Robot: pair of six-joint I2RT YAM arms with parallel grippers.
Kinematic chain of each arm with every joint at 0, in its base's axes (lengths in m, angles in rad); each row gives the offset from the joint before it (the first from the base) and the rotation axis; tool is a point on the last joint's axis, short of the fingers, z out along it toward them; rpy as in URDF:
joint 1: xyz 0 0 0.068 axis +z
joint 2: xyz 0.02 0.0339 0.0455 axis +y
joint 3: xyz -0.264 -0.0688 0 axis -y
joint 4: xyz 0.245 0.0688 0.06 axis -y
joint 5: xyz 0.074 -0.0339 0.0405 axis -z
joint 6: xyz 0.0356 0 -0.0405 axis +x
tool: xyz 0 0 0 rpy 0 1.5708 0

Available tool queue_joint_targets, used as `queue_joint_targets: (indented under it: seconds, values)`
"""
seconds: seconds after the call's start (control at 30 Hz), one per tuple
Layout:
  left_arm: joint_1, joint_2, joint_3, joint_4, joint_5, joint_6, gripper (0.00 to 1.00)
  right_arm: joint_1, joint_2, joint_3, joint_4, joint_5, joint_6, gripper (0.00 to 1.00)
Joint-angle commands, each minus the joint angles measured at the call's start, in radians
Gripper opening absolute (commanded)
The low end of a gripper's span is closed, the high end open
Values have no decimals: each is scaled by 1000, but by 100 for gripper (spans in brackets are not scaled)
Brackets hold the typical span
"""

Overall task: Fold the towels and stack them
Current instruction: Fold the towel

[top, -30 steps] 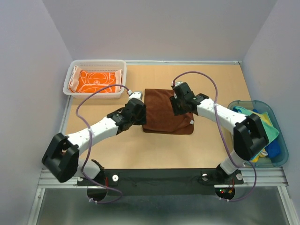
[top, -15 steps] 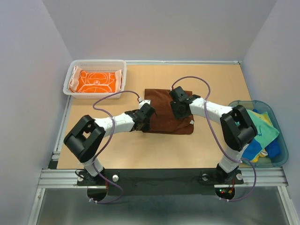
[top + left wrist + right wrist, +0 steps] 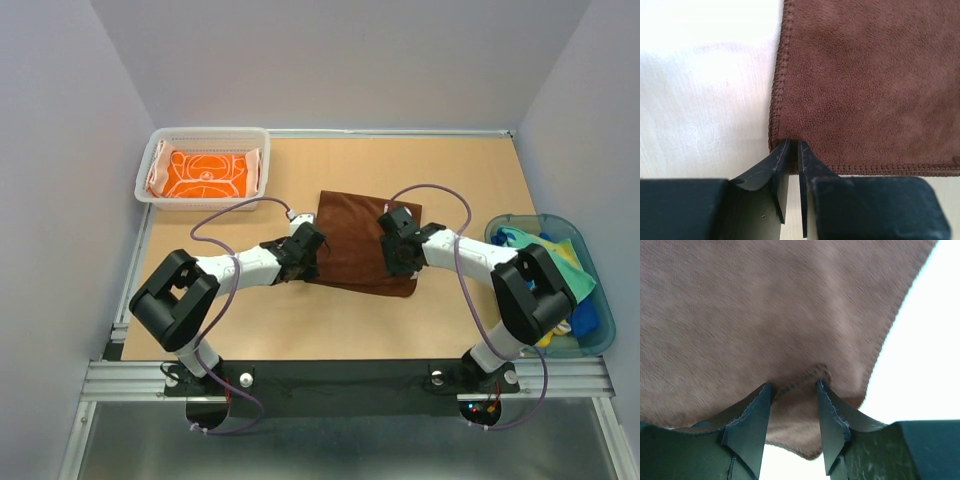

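The tan table [image 3: 450,170] carries 1 brown towel [image 3: 352,232] spread at its centre. At the right edge, a blue-green tub [image 3: 545,217] holds crumpled towels [image 3: 583,312]. Back left, a white basket [image 3: 208,131] holds 1 folded orange towel [image 3: 205,175]. The left gripper [image 3: 794,145] pinches the brown towel's near-left corner. The right gripper [image 3: 793,385] straddles a raised fold near its near-right corner.

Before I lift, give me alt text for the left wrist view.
The left gripper has its two black fingers pinched onto a corner of a dark brown towel, right at the stitched hem. The towel lies flat on the pale table and fills the upper right of the frame.
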Motion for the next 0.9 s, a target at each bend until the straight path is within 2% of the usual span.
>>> queue_joint_targets:
  seconds: [0.0, 0.3, 0.57, 0.7, 0.87]
  values:
    - [1, 0, -53, -73, 44, -29, 22, -14, -102, -64, -37, -7, 96, 47]
    - [4, -16, -62, -73, 50, -33, 22, -23, -250, -227, -48, -71, 302, 47]
    - [7, -50, -91, -75, 53, -47, 21, -28, -484, -382, -48, -50, 506, 45]
    - [7, -63, -96, -75, 56, -50, 21, -28, -575, -407, -48, -27, 523, 44]
    - [7, -89, -111, -75, 58, -58, 21, -28, -603, -309, -40, -50, 474, 41]
